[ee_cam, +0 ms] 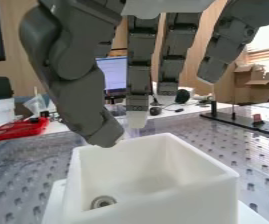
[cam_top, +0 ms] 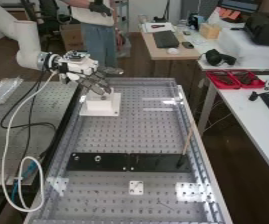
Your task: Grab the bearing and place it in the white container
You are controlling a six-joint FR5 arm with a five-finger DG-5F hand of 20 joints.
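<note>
The hand [cam_top: 95, 80] is at the bench's far left part, just above the white container [cam_top: 102, 104]. In the wrist view the hand [ee_cam: 78, 90] has its fingers and thumb extended and apart, with nothing between them. Below them the white container [ee_cam: 151, 200] stands upright, its opening facing up. A small metal bearing [ee_cam: 103, 202] lies inside, on the floor close to one wall. The thumb's tip is right over the container's rim.
A black plate [cam_top: 158, 162] with small round parts lies across the bench, and a thin rod [cam_top: 188, 139] stands at its right end. A small white plate [cam_top: 136, 187] sits nearer. Red trays [cam_top: 235, 79] rest on the side table.
</note>
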